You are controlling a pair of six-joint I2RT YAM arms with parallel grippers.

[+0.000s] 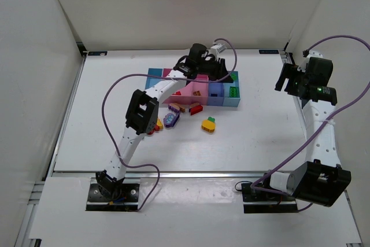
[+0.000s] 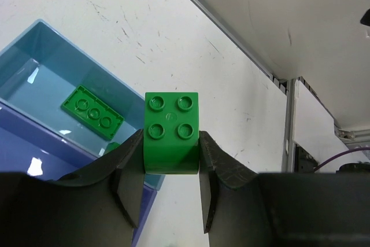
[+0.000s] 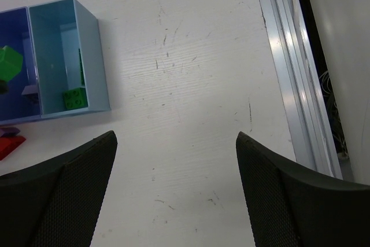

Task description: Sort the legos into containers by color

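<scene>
**A:** What is the left gripper point(image 2: 171, 143) doing?

**B:** It pinches a green brick point(image 2: 171, 134), with 1 finger pressed flat on each of 2 opposite sides.

**A:** Which way does the brick point?

**B:** Its studded face is turned straight at the wrist camera, showing 4 studs in a 2-by-2 square. That face is square, so no long axis shows. The body runs back from the studs, down between the fingers.

**A:** Where is it?

**B:** In the air at the right end of the row of containers point(image 1: 215, 102), by the near corner of the light blue bin point(image 2: 34, 44). I cannot tell whether it hangs squarely over that bin or over the blue bin point(image 2: 34, 154) next to it.

**A:** Is anything in the light blue bin?

**B:** A green plate point(image 2: 91, 112) lies flat on its floor, hollow underside up. In the wrist view its long axis slants from upper left to lower right.

**A:** And the right gripper point(image 3: 175, 137)?

**B:** Its jaws are spread wide with nothing between them. It hangs over bare table point(image 3: 185, 56), near the metal rail point(image 3: 283, 56) at the right edge and well apart from the bins.

**A:** Are there loose pieces?

**B:** Yes, on the table in front of the row: a yellow-and-orange piece point(image 1: 208, 124), a purple piece point(image 1: 171, 120), and a red piece point(image 1: 196, 109) just beside the bins.
</scene>
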